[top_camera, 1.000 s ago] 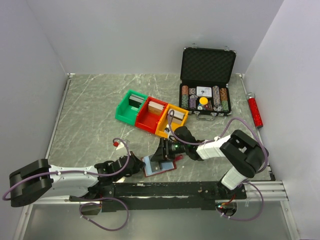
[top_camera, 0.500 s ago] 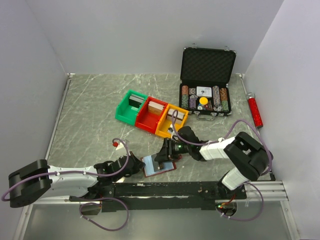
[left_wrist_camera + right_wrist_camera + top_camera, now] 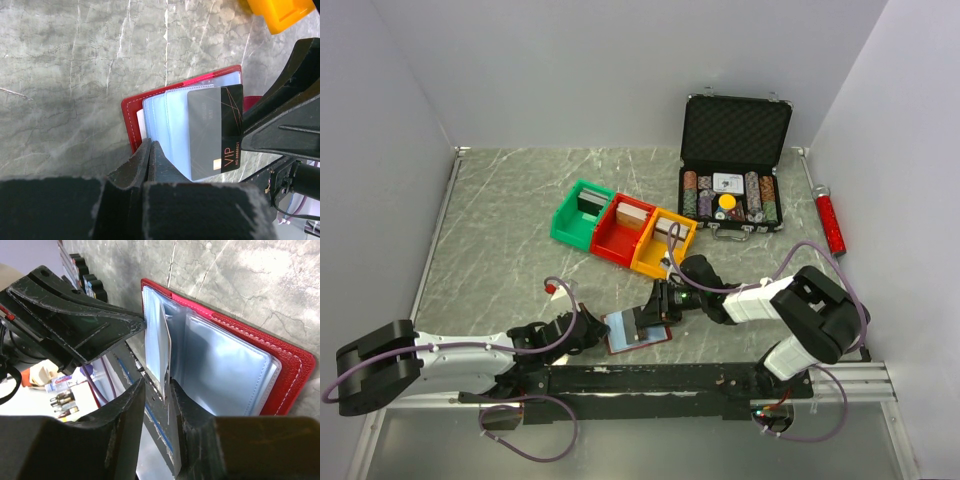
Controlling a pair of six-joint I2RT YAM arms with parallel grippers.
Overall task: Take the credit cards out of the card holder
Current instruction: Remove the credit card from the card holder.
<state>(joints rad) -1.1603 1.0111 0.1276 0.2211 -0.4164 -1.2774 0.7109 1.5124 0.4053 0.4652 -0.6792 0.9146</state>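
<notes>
The left gripper (image 3: 150, 152) is clamping the open card holder (image 3: 131, 116) on the table (image 3: 75, 75) while the right gripper (image 3: 157, 387) is closing on a credit card (image 3: 215, 130), perhaps its sleeve (image 3: 170, 132) too, risking dragging everything.

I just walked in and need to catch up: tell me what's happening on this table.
The left hand clamps one edge of the open red card holder, steadying it on the marble table. The right hand is closing on a grey-and-black VIP credit card that stands among the clear sleeves, apparently partway out of the holder.
</notes>
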